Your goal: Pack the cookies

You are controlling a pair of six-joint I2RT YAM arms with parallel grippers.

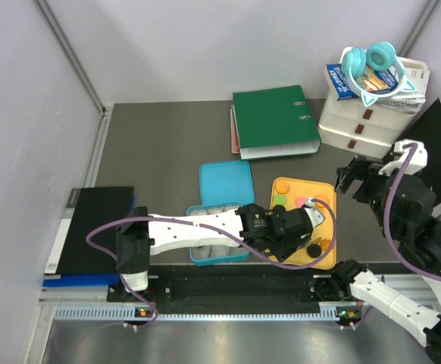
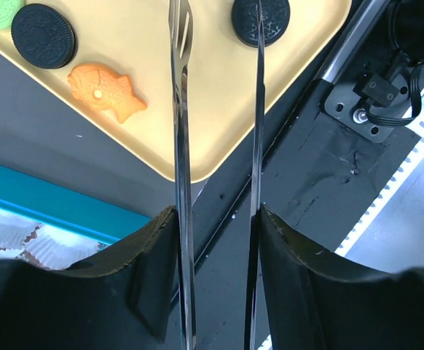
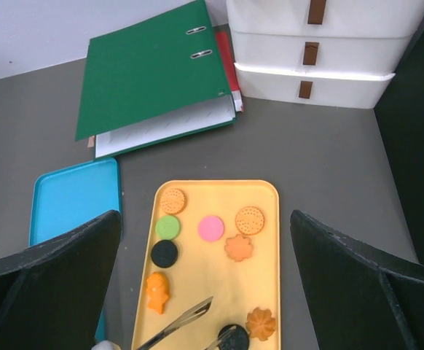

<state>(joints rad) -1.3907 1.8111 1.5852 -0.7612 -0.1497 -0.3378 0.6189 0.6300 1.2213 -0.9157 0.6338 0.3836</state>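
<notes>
Loose cookies (image 1: 281, 199) on the tray (image 1: 304, 184), tongs (image 2: 180, 146) above
Top: left gripper (image 1: 305, 226) reaches over the yellow tray. Left wrist: it clasps the tongs, blades apart, nothing between. Right wrist: right gripper (image 3: 203, 219) gapes wide, empty.

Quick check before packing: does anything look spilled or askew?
Nothing stands out. The cookies all lie flat on the tray, none on the table, and the box sits level beside it.
</notes>
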